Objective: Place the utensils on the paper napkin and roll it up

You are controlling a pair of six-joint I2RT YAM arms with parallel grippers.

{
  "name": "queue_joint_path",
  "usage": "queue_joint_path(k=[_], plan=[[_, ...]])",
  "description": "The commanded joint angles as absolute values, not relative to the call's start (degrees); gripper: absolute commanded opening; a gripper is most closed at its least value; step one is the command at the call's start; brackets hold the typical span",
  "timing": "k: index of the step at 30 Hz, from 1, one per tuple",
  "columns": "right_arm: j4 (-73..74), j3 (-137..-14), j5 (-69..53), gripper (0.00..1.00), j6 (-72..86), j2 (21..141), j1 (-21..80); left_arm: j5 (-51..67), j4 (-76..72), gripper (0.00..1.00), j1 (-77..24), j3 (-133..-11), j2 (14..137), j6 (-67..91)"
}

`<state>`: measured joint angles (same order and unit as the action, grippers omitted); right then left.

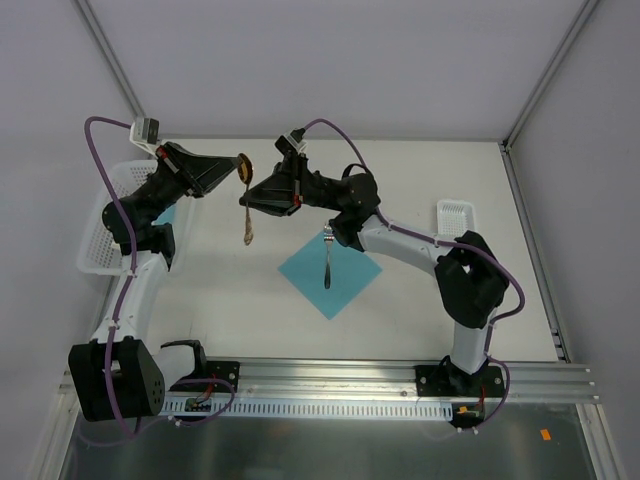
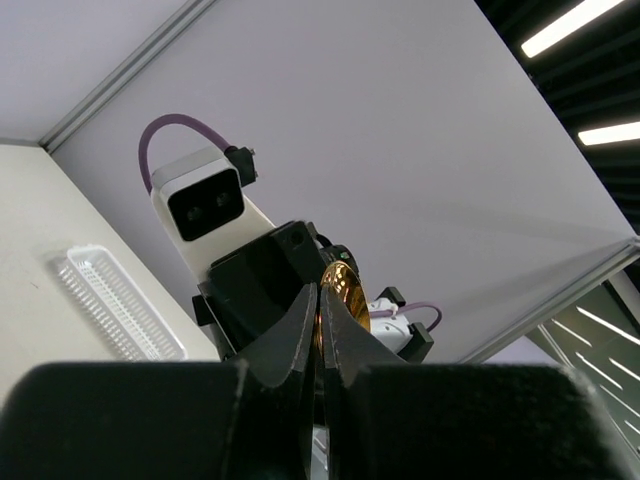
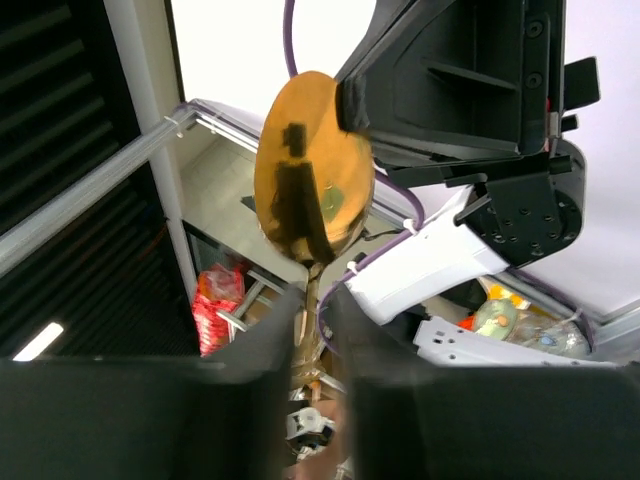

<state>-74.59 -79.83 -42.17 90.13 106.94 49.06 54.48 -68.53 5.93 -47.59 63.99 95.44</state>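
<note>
As left end effector [image 2: 320, 300] pinches bowl, spoon [image 3: 305, 190] gleams mirror-gold

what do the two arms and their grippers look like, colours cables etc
The left arm and right arm match: white links between bulky black joints. The left gripper and right gripper are black wedges with two tapered fingers, each with a white camera box behind it. A purple cable loops along each arm.
</note>
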Motion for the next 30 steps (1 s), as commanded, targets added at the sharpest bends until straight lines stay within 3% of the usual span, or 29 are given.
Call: queue_joint_path(k=[1, 3, 5, 12, 15, 16, 18, 21, 23, 26, 29, 30], plan=[[-87.7, -81.0, -40.8, 0.36, 90.7, 107.6, 48.4, 55.0, -93.0, 0.00, 5.1, -47.0, 62.2, 96.2], [-87.7, -79.6, -40.4, 0.56, 91.1, 107.6, 47.9, 56.2, -90.4, 0.00, 5.1, -47.1, 61.5, 94.1], [-87.7, -77.6, -40.0, 0.64, 91.1, 107.1, 47.0, 57.1, -87.6, 0.00, 5.2, -47.5, 60.6, 90.6], [-86.4, -70.2, -39.7, 0.66, 89.7, 103.2, 42.8, 62.9, -73.0, 0.00, 5.1, -48.5, 57.6, 78.8], [-80.2, -67.4, -41.7, 0.65, 85.3, 99.5, 40.9, 66.3, -58.6, 0.00, 5.2, -50.1, 56.3, 68.2], [-77.3, -65.8, -42.6, 0.63, 83.2, 98.0, 40.0, 67.1, -51.2, 0.00, 5.1, -50.2, 55.7, 64.9], [-67.0, -65.0, -43.5, 0.34, 76.1, 95.3, 39.4, 66.7, -42.2, 0.00, 5.1, -50.4, 54.3, 54.4], [-58.5, -64.8, -44.6, 0.07, 70.1, 92.6, 37.9, 66.1, -33.4, 0.00, 5.0, -49.7, 53.8, 48.3], [-57.6, -65.0, -46.4, 0.04, 69.6, 93.1, 36.9, 65.4, -28.5, 0.00, 5.0, -49.9, 54.1, 45.4], [-53.9, -64.5, -47.6, 0.37, 67.1, 92.6, 36.2, 63.5, -26.5, 0.00, 5.0, -50.4, 55.1, 44.4], [-37.3, -63.9, -46.1, 0.40, 54.3, 88.7, 35.9, 61.4, -23.2, 0.00, 5.1, -51.6, 55.8, 41.8], [-21.5, -66.3, -44.9, 0.41, 49.0, 87.5, 36.0, 61.0, -21.8, 0.00, 5.1, -51.9, 56.1, 41.0]])
